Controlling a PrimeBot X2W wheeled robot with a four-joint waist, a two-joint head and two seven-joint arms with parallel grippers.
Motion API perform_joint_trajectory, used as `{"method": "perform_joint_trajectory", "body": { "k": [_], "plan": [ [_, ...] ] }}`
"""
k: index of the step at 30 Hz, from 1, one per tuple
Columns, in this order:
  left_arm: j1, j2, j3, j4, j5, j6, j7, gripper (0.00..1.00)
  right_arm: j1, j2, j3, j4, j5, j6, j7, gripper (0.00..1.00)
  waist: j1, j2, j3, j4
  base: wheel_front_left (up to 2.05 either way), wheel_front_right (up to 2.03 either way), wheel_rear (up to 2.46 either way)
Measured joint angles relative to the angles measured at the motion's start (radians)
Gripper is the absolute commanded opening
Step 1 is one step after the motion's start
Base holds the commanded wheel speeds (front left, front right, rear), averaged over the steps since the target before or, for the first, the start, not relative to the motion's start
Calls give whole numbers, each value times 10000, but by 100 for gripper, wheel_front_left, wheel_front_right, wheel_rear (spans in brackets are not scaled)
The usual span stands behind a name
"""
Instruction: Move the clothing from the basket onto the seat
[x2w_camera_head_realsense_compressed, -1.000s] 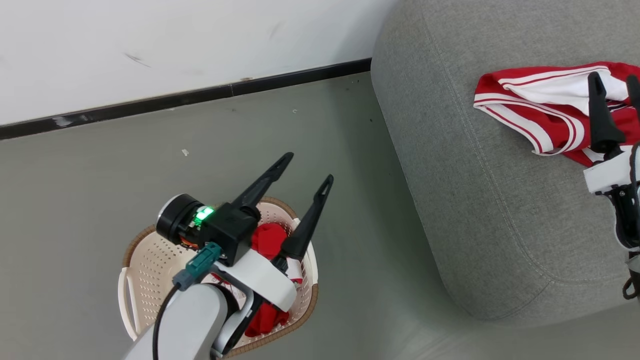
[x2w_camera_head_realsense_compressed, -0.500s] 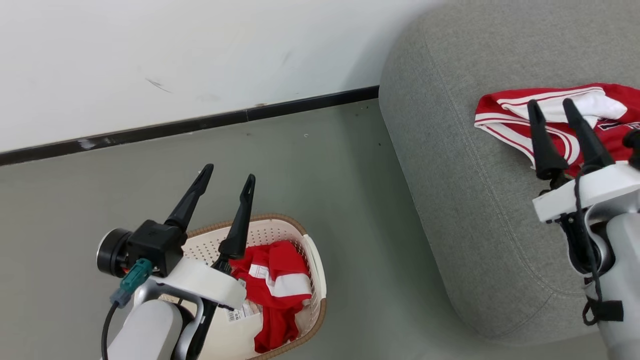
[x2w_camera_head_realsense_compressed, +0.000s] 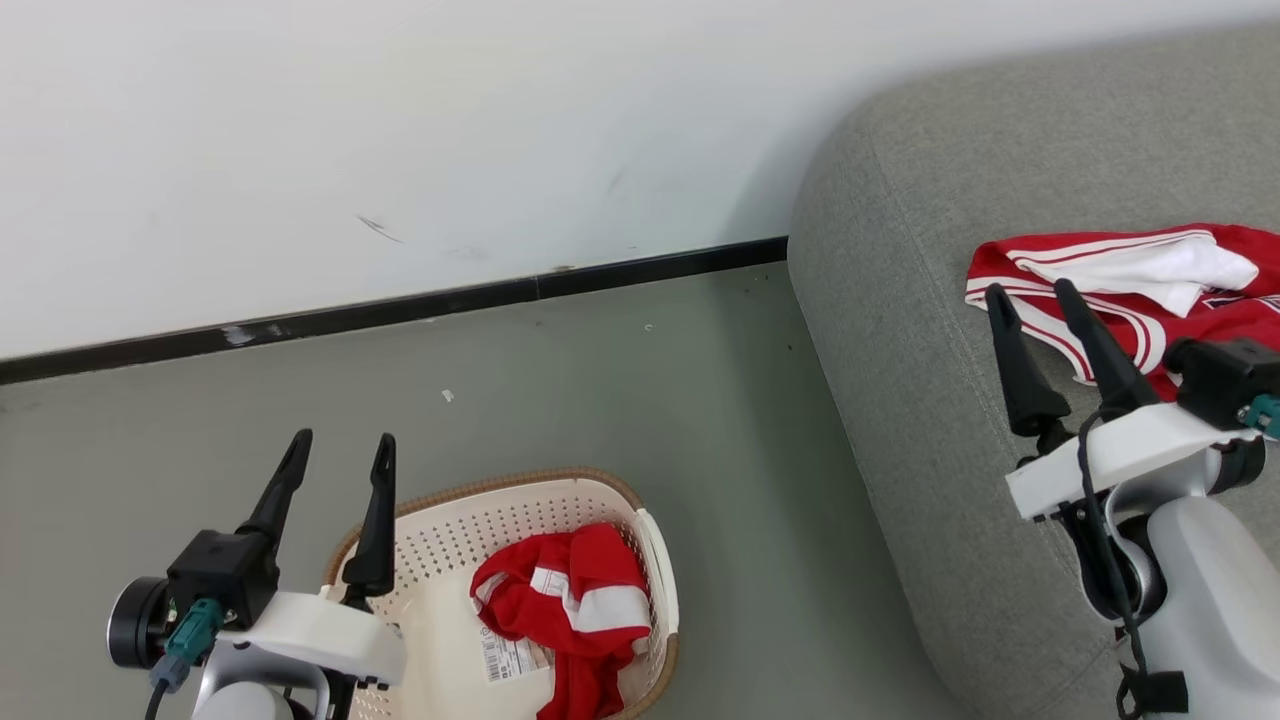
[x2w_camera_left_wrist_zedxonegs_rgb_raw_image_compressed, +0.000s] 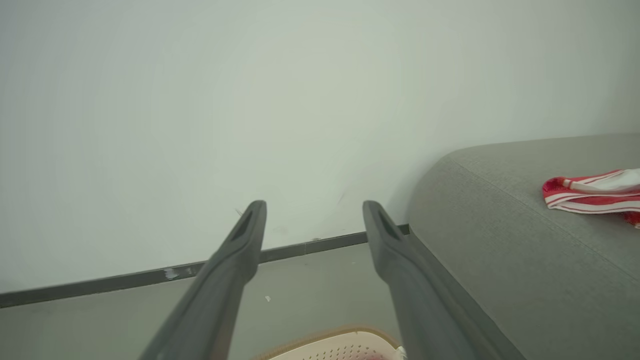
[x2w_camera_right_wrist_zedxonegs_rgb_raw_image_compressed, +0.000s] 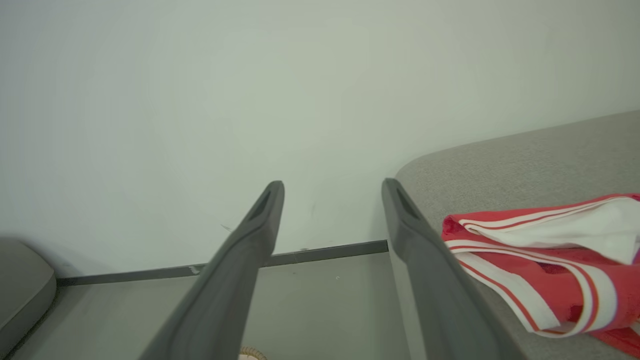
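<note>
- Left claw (x2w_camera_head_realsense_compressed: 343, 438) is spread wide with nothing between its fingers. It hovers over the basket's (x2w_camera_head_realsense_compressed: 452, 535) left rim, tips aimed at the wall (x2w_camera_head_realsense_compressed: 400, 120).
- Right claw (x2w_camera_head_realsense_compressed: 1028, 290) is just as wide and just as empty, hanging over the seat (x2w_camera_head_realsense_compressed: 900, 420). Its fingers sit right beside the spread garment (x2w_camera_head_realsense_compressed: 1120, 268); whether they touch the cloth, I cannot tell.
- Out from the left claw, one crumpled garment (x2w_camera_head_realsense_compressed: 570, 590) lies in the right half of the basket, bunched up next to a label (x2w_camera_head_realsense_compressed: 508, 655) on the basket bottom.
- The basket stands on the floor (x2w_camera_head_realsense_compressed: 620, 400), near the seat's rounded corner but apart from it.
- So one piece is on the seat and one is left to fetch.
- That cloth looks light, soft and limp, so it will likely sag and trail rather than hold any shape.
- The best hold is probably the raised fold at the top of the bunch, by the white band, with enough layers pinched that it won't slip.
- It should go up high, since a dangling end could catch the rim and drag the light basket along.
</note>
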Motion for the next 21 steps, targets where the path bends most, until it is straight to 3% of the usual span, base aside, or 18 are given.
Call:
{"method": "perform_joint_trajectory", "body": {
  "k": [21],
  "plan": [
    [1503,-84,447,464,-209,213,-148,100,2370,802,-430,-594,-1009,0,0,100,0,0,-1261,660,0,0,0]
  ]
}}
